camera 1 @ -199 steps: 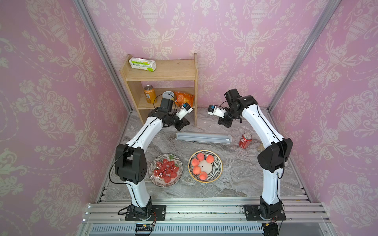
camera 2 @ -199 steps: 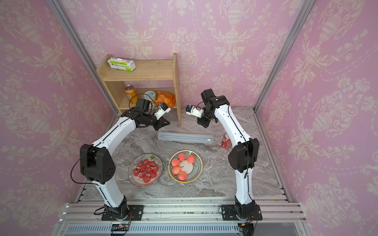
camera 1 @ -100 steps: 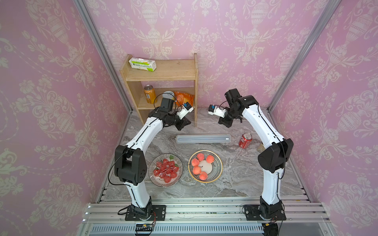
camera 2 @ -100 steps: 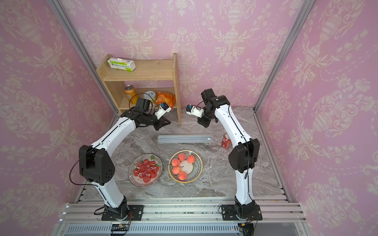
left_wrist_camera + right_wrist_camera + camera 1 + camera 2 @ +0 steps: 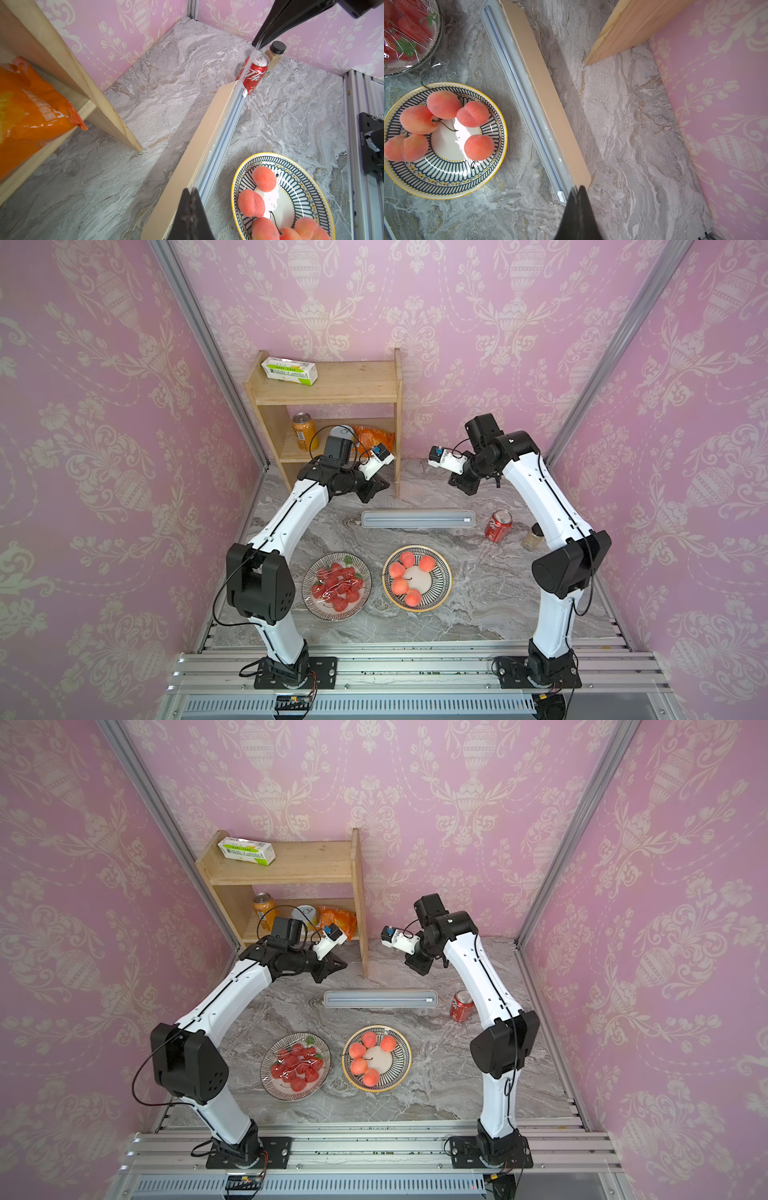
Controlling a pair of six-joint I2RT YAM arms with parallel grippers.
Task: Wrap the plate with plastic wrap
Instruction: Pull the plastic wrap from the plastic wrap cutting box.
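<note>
A second ago the dispenser box (image 5: 417, 519) lay a little askew and showed more of its side. Now it lies flat and straight on the table, while my two arms have both risen a little. I judge from this that the box has settled, so further pulling should draw out film and not drag the box along.

The right claw (image 5: 579, 195) is pressed fully together. In the left wrist view a narrow glossy strip of plastic wrap (image 5: 250, 62) runs from its tips down to the near end of the box, passing in front of the red can (image 5: 254, 75). So this claw pinches one corner of the film.

The left claw (image 5: 190, 199) is also pressed together, with no gap between the jaws. The film at its tips is hard to see. In both top views a faint haze hangs between the two claws, so I judge it pinches the other corner, but I am less sure here.

The box is below both claws and somewhat toward the arm bases, and its two ends lie nearly under the two claws. The plate of peaches (image 5: 446, 182) is still bare. It stands beyond the box on the base side, closer to the right claw than to the left. The plate of strawberries (image 5: 313, 608) beside it is already under crinkled film. The peaches therefore remain to be covered.
</note>
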